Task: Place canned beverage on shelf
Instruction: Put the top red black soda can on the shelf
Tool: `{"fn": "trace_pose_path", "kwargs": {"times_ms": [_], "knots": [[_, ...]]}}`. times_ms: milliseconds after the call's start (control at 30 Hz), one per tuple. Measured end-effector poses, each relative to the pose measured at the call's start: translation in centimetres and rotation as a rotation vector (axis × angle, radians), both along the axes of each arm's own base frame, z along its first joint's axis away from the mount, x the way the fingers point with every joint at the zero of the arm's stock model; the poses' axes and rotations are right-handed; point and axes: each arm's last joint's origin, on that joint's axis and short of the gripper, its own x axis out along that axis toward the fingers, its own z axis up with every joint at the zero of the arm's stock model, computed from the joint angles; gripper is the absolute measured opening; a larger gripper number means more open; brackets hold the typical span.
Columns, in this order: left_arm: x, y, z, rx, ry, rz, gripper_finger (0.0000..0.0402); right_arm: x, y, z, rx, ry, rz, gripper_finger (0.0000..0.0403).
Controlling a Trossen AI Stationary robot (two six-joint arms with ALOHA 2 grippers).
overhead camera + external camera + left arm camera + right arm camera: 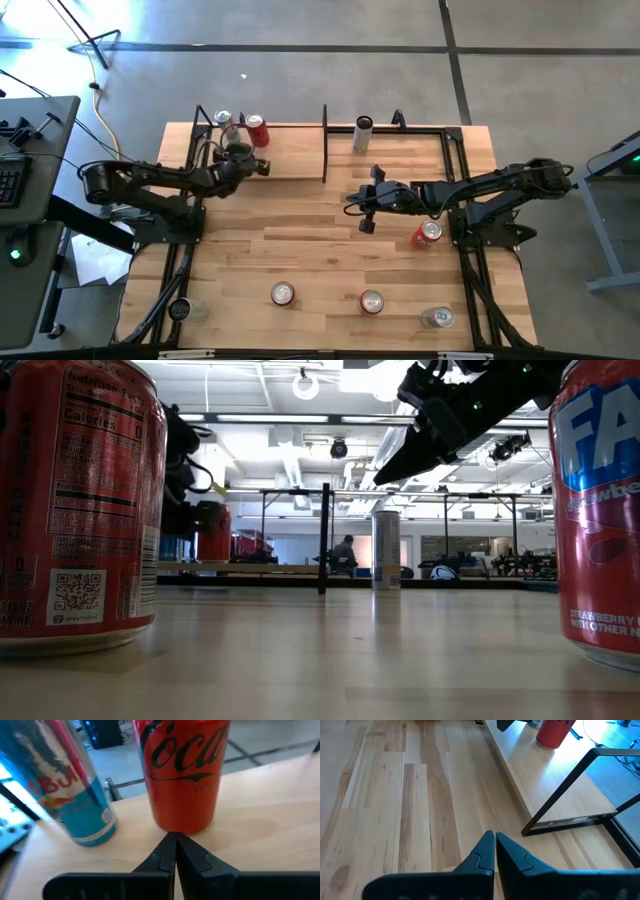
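Red cans (75,505) loom closest in the low view, standing on the table (320,250). Farther back, the left gripper (175,851) – fingers pressed together, empty – sits on the shelf (290,155) just short of a red Coca-Cola can (182,770), beside a blue Red Bull can (70,790). Mid-table, the right gripper (494,851) – also closed, empty – hovers.

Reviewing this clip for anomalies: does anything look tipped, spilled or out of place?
Nothing stands out. Cans stand upright on the shelf and tabletop; no spill shows. Both grippers, left and right, are shut and empty.
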Motion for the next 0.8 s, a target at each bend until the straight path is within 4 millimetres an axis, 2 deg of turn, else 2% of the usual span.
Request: {"fn": "trace_pose_path", "kwargs": {"times_ms": [133, 800], "knots": [[-0.2, 0.8, 0.3, 0.028, -0.063, -0.006, 0.0000, 0.0, 0.0, 0.0, 0.000, -0.002, -0.002, 0.0000], [-1.5, 3.8, 1.5, 0.088, -0.122, -0.010, 0.0000, 0.0, 0.0, 0.0, 0.005, -0.007, -0.007, 0.0000]]}}
